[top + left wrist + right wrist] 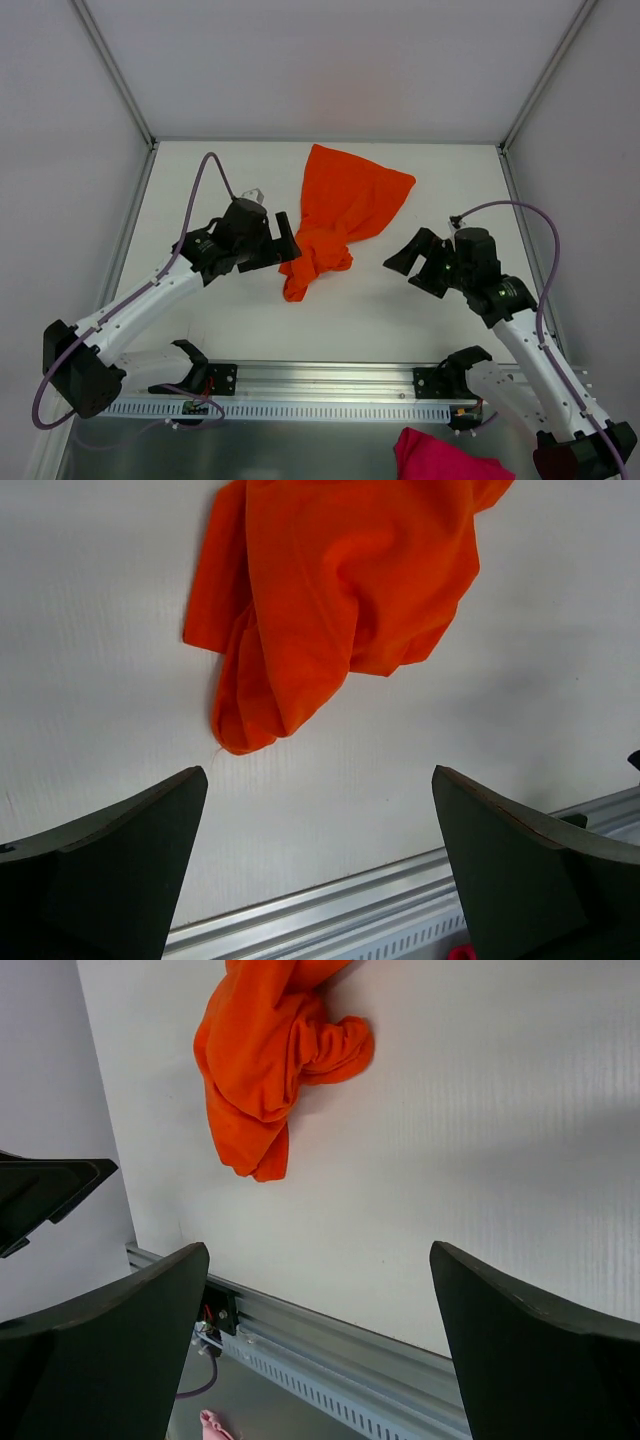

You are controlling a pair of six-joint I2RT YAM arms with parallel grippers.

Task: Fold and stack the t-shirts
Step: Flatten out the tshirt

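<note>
A bright orange t-shirt (pixel 340 215) lies crumpled on the white table, its wider part toward the back and a bunched end pointing at the front. My left gripper (pixel 288 243) hovers just left of that bunched end, open and empty. My right gripper (pixel 402 272) hangs a little to the shirt's right, also open and holding nothing. The left wrist view has the t-shirt (pixel 330 600) ahead of the wide-apart left gripper (pixel 318 772), not between its fingers. In the right wrist view the t-shirt (pixel 265 1050) lies well beyond the open right gripper (pixel 318 1247).
An aluminium rail (pixel 330 385) runs along the table's near edge between the arm bases. A pink cloth (pixel 445 458) lies below that rail at the front right. White walls with metal posts close in the table's left, right and back sides.
</note>
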